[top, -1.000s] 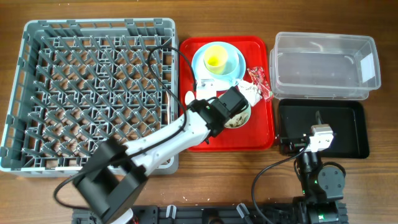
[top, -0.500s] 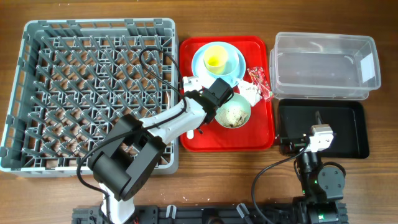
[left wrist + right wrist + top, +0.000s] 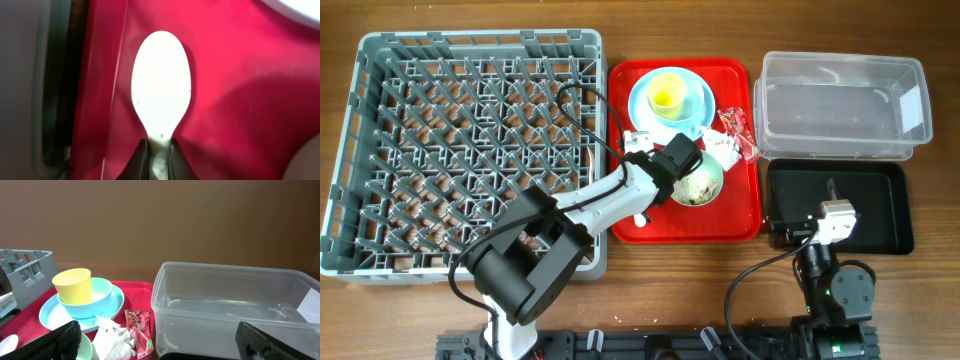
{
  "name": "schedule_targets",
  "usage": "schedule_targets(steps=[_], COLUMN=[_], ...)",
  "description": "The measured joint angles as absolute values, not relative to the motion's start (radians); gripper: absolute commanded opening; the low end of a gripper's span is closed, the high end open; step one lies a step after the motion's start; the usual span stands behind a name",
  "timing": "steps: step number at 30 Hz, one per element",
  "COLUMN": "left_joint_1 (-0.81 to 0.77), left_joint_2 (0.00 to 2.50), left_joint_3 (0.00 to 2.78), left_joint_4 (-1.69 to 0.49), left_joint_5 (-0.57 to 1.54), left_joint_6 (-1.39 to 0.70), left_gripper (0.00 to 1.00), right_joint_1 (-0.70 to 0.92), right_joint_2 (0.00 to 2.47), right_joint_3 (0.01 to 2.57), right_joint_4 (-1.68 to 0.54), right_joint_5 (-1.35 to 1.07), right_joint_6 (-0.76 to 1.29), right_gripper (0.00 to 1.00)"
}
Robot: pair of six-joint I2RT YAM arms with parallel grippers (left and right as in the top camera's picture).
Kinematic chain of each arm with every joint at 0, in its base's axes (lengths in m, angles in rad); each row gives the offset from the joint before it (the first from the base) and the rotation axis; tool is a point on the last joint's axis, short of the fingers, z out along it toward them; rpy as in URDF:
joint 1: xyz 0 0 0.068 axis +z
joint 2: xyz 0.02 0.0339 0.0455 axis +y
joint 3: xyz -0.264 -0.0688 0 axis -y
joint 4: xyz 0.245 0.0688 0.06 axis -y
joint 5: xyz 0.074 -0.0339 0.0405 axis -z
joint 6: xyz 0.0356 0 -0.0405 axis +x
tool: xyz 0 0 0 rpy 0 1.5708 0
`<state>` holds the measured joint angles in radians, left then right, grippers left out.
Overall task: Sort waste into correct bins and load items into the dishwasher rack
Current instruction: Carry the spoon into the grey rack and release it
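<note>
My left gripper (image 3: 650, 155) (image 3: 159, 146) is shut on the handle of the white spoon (image 3: 161, 75) and holds its bowl (image 3: 638, 140) over the red tray's left part, next to the light blue plate (image 3: 655, 120). The yellow cup (image 3: 667, 96) (image 3: 72, 284) stands on that plate. The pale green bowl (image 3: 700, 187) with food scraps sits just right of my wrist. The white napkin (image 3: 723, 147) (image 3: 112, 340) and red wrapper (image 3: 738, 128) (image 3: 140, 330) lie at the tray's right edge. My right gripper (image 3: 790, 232) (image 3: 160, 347) is open and empty at the black tray's (image 3: 860, 210) left rim.
The grey dishwasher rack (image 3: 460, 150) fills the left side and touches the red tray (image 3: 720, 225). The clear tub (image 3: 840, 105) (image 3: 225, 310) stands at the back right, beyond the black tray. A white bit (image 3: 641, 217), the end of the spoon's handle, pokes out under my left arm.
My left gripper has moved mostly down toward the tray, uncovering more of the green bowl. The right arm has not moved.
</note>
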<state>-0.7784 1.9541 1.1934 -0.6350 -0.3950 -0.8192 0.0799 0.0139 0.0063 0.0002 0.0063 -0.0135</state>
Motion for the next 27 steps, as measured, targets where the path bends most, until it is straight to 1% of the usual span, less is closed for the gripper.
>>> schedule_targets(steps=[2, 4, 7, 8, 10, 12, 15, 18, 21, 22, 23, 24, 26, 27], left_joint_1=[-0.779, -0.779, -0.763, -0.733, -0.656, -0.566, -0.477, -0.427, -0.412, -0.412, -0.412, -0.412, -0.412, -0.412], left_joint_2=[1.935, 1.842, 1.588, 1.494, 1.420, 1.431, 1.487, 1.548, 1.554, 1.554, 1.554, 1.554, 1.554, 1.554], left_joint_3=[1.203, 1.218, 1.232, 1.238, 1.249, 1.247, 1.211, 1.193, 1.192, 1.192, 1.191, 1.183, 1.171, 1.171], left_joint_4=[-0.657, -0.702, -0.789, -0.836, -0.931, -0.942, -0.943, -0.947, -0.947, -0.947, -0.947, -0.946, -0.947, -0.947], left_joint_5=[-0.392, -0.385, -0.383, -0.384, -0.374, -0.292, -0.187, -0.154, -0.143, -0.140, -0.139, -0.138, -0.132, -0.132], left_joint_6=[-0.795, -0.768, -0.728, -0.714, -0.691, -0.617, -0.521, -0.451, -0.385, -0.377, -0.374, -0.365, -0.358, -0.355], left_gripper=[0.04, 0.04, 0.04, 0.04, 0.04, 0.04, 0.04, 0.04, 0.04, 0.09, 0.23, 0.34, 0.41, 0.42], right_joint_1=[0.080, 0.080, 0.080, 0.080, 0.080, 0.080, 0.080, 0.080, 0.080, 0.080, 0.080, 0.080, 0.080, 0.080], right_joint_2=[0.014, 0.014, 0.016, 0.016, 0.016, 0.016, 0.016, 0.016, 0.016, 0.016, 0.016, 0.016, 0.016, 0.016], right_joint_3=[0.006, 0.006, 0.006, 0.006, 0.006, 0.006, 0.006, 0.006, 0.006, 0.006, 0.006, 0.006, 0.006, 0.006], right_joint_4=[0.001, 0.001, 0.001, 0.001, 0.000, 0.000, 0.000, 0.000, 0.000, 0.001, 0.001, 0.001, 0.000, 0.001], right_joint_5=[0.006, 0.006, 0.006, 0.006, 0.006, 0.006, 0.006, 0.006, 0.006, 0.006, 0.006, 0.006, 0.006, 0.006], right_joint_6=[-0.014, -0.014, -0.014, -0.014, -0.014, -0.014, -0.014, -0.014, -0.014, -0.014, -0.014, -0.014, -0.014, -0.014], right_gripper=[1.00, 1.00, 1.00, 1.00, 1.00, 1.00, 1.00, 1.00, 1.00, 1.00, 1.00, 1.00, 1.00, 1.00])
